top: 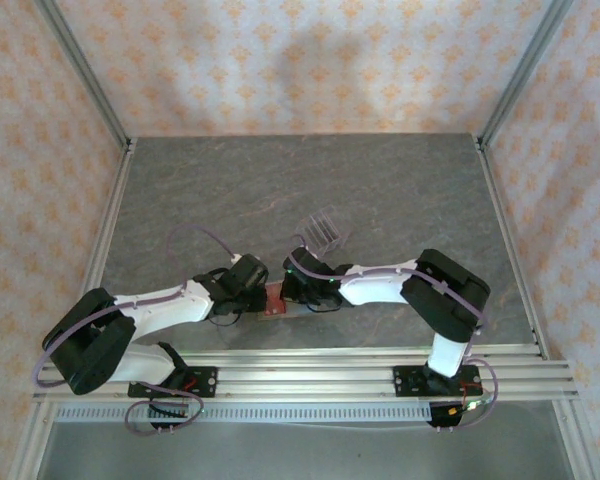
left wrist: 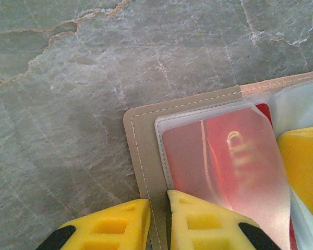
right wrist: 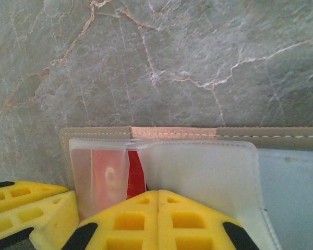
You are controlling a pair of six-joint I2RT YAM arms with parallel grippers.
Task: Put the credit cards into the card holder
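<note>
Left gripper (left wrist: pixel 158 204) astride card holder (left wrist: pixel 144 156) edge

I am working in what is looking like a robotics lab test booth, not a home. A grey marbled tabletop (top: pixel 380 190) is lying under me. Orange-patterned backdrop panels (top: pixel 310 60) are closing it in from nine round to three o'clock. Bare aluminium posts (top: pixel 85 75) are standing at ten and two, and I am sitting bolted to slotted aluminium rails (top: pixel 310 375) at six.
</note>
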